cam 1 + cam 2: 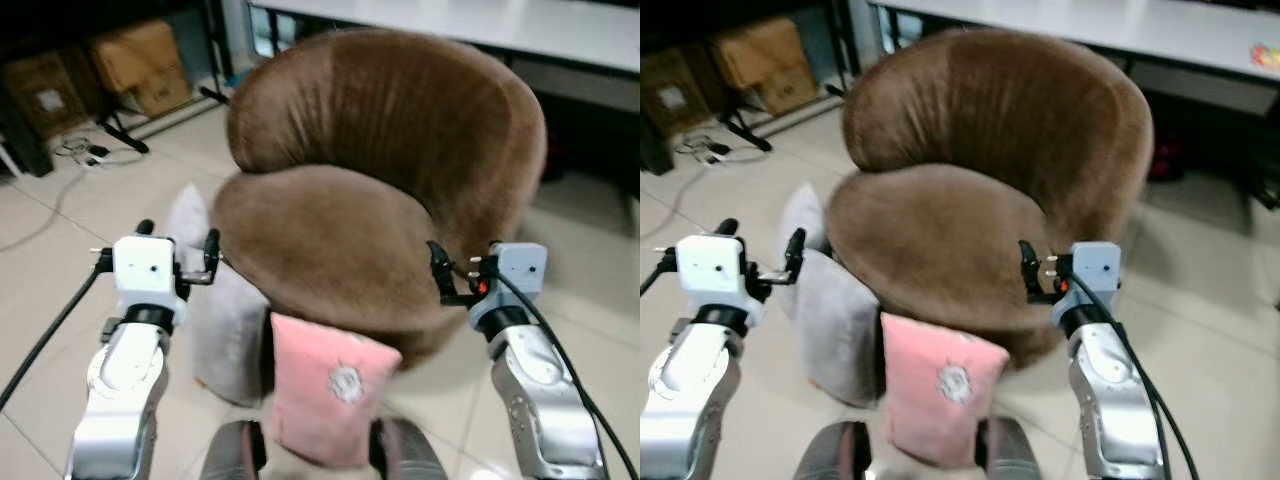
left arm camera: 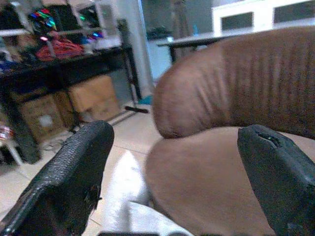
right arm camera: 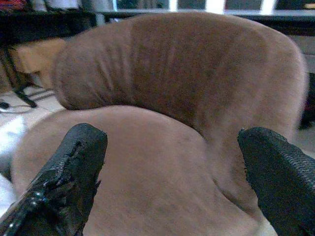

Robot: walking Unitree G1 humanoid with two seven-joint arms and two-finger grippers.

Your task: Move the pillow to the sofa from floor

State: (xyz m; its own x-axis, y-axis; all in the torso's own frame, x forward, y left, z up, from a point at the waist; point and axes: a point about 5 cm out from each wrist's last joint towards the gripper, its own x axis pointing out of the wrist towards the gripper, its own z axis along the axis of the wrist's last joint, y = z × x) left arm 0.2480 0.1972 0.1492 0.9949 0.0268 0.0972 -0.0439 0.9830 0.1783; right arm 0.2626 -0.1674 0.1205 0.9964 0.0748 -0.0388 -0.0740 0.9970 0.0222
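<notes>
While both end effectors (image 1: 180, 255) (image 1: 452, 272) hover spread, the pink pillow (image 1: 325, 385) stands below between them.

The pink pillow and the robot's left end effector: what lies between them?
A grey pillow stands between the pink pillow and the left end effector, leaning on the brown sofa, seen in both eye views.

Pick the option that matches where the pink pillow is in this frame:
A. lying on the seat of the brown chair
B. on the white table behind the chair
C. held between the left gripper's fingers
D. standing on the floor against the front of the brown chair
D: the pink pillow stands upright on the floor, leaning on the front of the brown chair, beside a grey pillow; both the left gripper and the right gripper are open and empty.
</notes>
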